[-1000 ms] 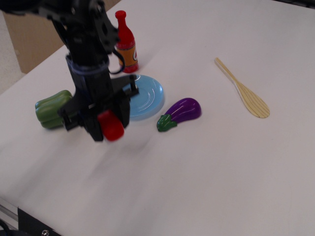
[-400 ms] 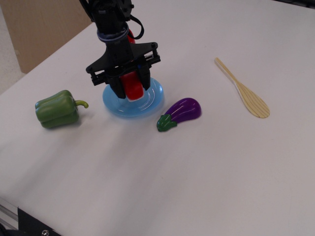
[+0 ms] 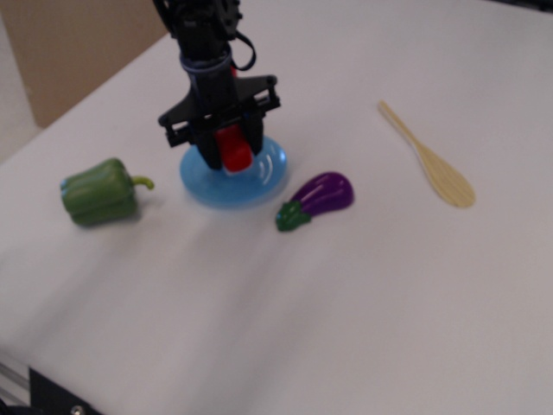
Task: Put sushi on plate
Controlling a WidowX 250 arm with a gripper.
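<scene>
The light blue plate (image 3: 259, 177) lies on the white table left of centre. My black gripper (image 3: 232, 152) hangs over the plate's middle, shut on the red sushi (image 3: 232, 147), which sits between the fingers just above the plate surface. The sushi's white base is hard to make out. The arm comes down from the top of the view and hides the back of the plate.
A green pepper (image 3: 99, 192) lies left of the plate. A purple eggplant (image 3: 318, 198) lies just right of the plate. A wooden spoon (image 3: 429, 158) lies far right. The red bottle is hidden behind the arm. The table's front edge runs at bottom left.
The gripper carried the sushi from in front of the pepper up and right to over the plate, then lowered slightly. The bottle is now hidden by the arm.
</scene>
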